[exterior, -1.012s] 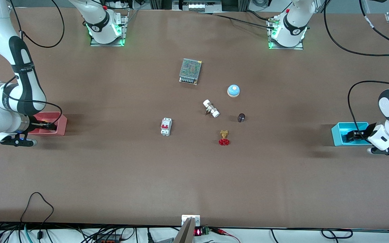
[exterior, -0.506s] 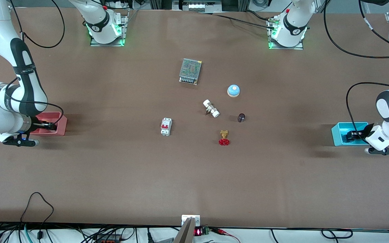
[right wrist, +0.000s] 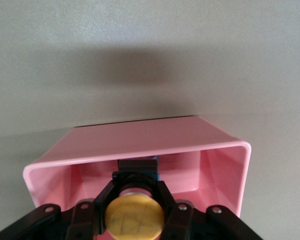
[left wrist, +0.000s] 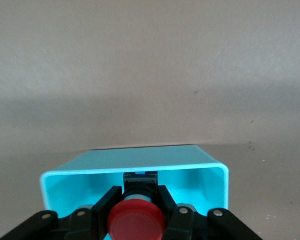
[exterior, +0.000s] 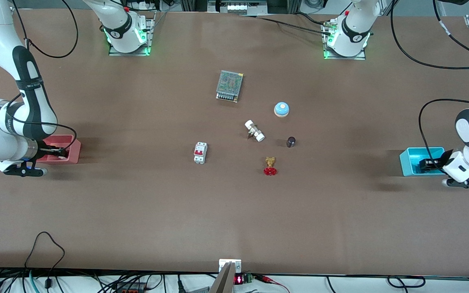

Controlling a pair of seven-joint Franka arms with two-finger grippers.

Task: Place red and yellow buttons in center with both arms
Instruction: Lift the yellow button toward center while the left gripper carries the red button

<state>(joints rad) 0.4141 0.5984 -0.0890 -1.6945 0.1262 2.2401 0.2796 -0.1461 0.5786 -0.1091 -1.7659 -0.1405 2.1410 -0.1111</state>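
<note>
My left gripper [exterior: 426, 165] is down inside the blue bin [exterior: 409, 160] at the left arm's end of the table. In the left wrist view its fingers [left wrist: 102, 207] are shut on the black body of the red button [left wrist: 136, 221], inside the blue bin [left wrist: 210, 172]. My right gripper [exterior: 55, 152] is down inside the pink bin [exterior: 73, 148] at the right arm's end. In the right wrist view its fingers [right wrist: 103, 200] are shut on the body of the yellow button [right wrist: 134, 218], inside the pink bin [right wrist: 225, 160]. Both buttons are hidden in the front view.
Around the table's middle lie a metal power supply [exterior: 229, 86], a blue-domed bell [exterior: 281, 109], a white fitting [exterior: 254, 130], a dark knob [exterior: 290, 141], a white and red breaker [exterior: 200, 152] and a red-handwheel brass valve [exterior: 270, 166].
Both arms shifted slightly at their bins. The yellow cap in the pink bin is still hidden under the right arm.
</note>
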